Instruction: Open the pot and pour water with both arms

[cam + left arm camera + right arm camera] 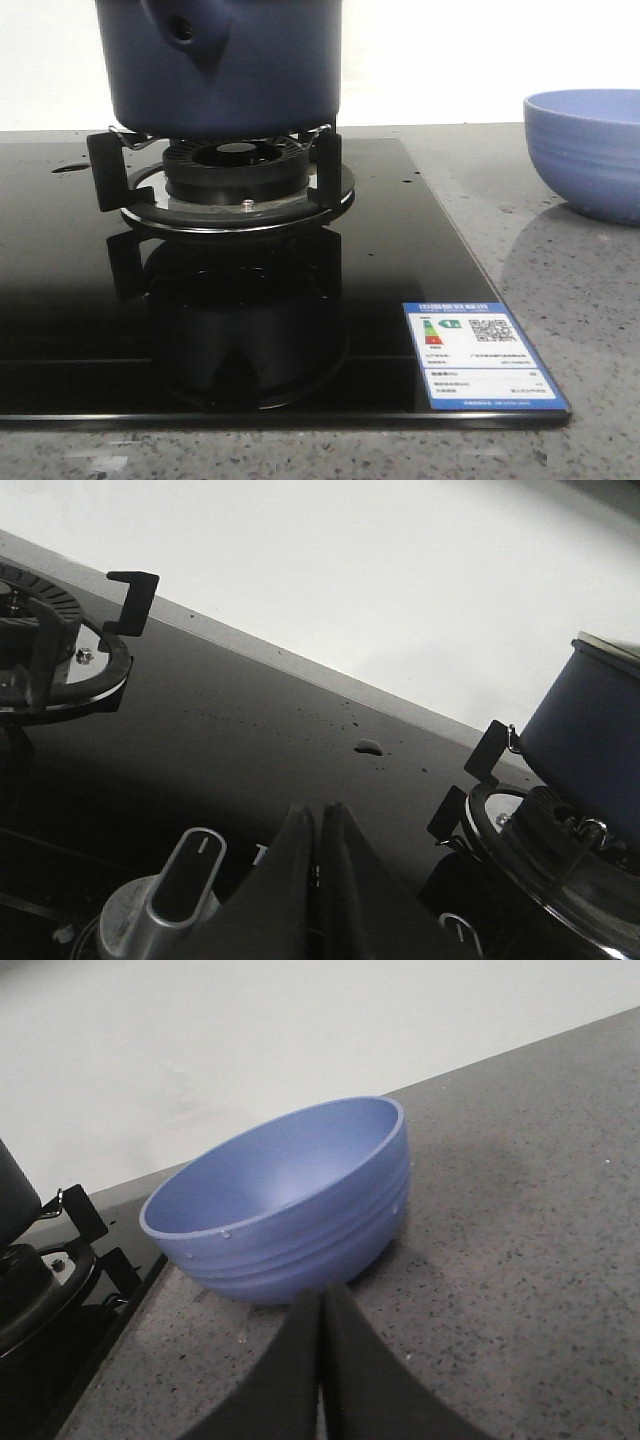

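Note:
The dark navy-blue pot [225,65] stands on the burner grate [235,175] of the black glass stove; its handle stub with a round hole [183,32] faces the camera, and its top is cut off by the frame. It also shows in the left wrist view [590,740], with a pale rim at its top. My left gripper [318,815] is shut and empty, low over the stove glass between two knobs, apart from the pot. My right gripper [322,1295] is shut and empty, just in front of the periwinkle-blue ribbed bowl [285,1205]. Neither gripper shows in the front view.
The bowl [585,150] sits on the grey speckled counter [540,260] right of the stove. A blue energy label [478,353] is stuck on the stove's front right corner. A silver knob [175,890] and a second burner [50,660] lie near my left gripper.

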